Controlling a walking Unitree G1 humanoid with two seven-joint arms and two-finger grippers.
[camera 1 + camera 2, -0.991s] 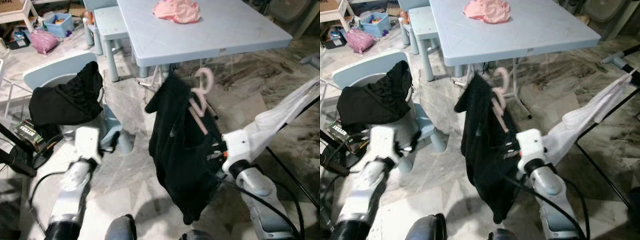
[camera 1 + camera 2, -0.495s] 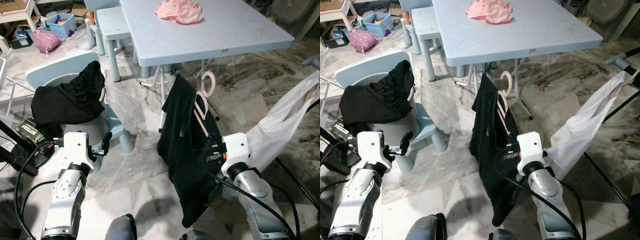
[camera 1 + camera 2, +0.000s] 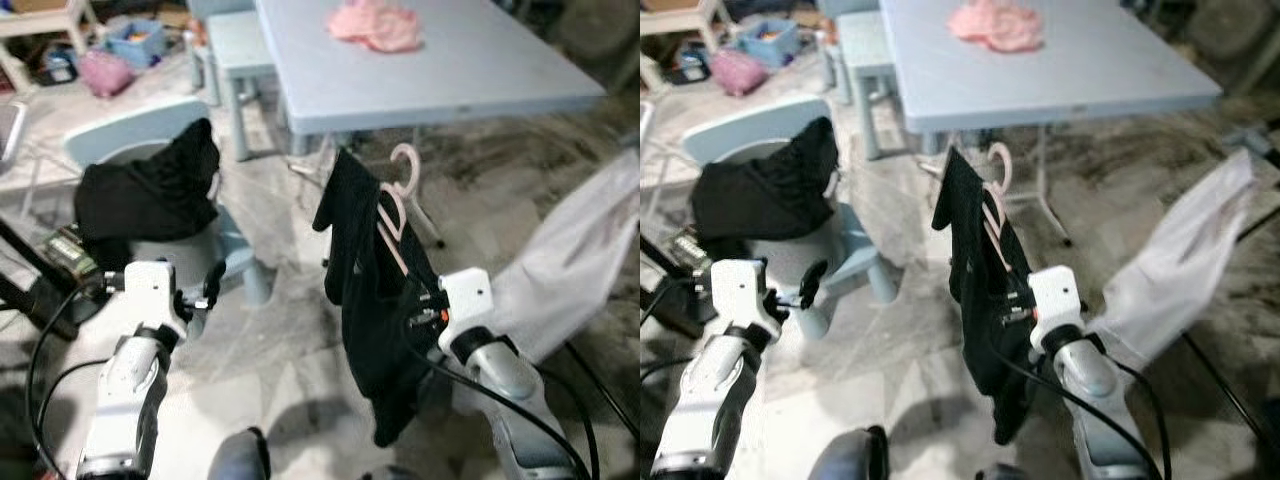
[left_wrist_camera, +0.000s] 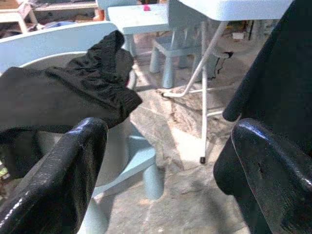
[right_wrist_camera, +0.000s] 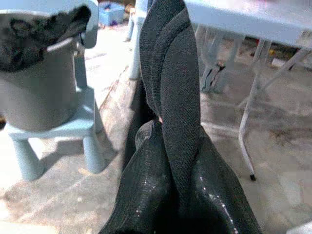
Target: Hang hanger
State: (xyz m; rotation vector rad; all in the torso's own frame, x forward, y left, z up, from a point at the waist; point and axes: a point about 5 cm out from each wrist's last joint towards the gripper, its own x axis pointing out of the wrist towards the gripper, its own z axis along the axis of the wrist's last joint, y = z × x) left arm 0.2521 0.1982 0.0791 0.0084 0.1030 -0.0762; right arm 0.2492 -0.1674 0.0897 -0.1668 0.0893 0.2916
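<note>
Now the right gripper (image 3: 425, 310), still clamped on the pink hanger (image 3: 397, 205) with its black garment (image 3: 368, 300), holds it about where it was before, while the left gripper (image 3: 205, 290) stays open and empty, so hanging is not done.

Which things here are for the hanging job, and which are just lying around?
For the job:
pink hanger
black garment draped on it
right end effector, shut on that garment
drying rack holding a white cloth

Just lying about:
pink cloth on the blue table
black clothes in the bucket
left end effector, open
</note>
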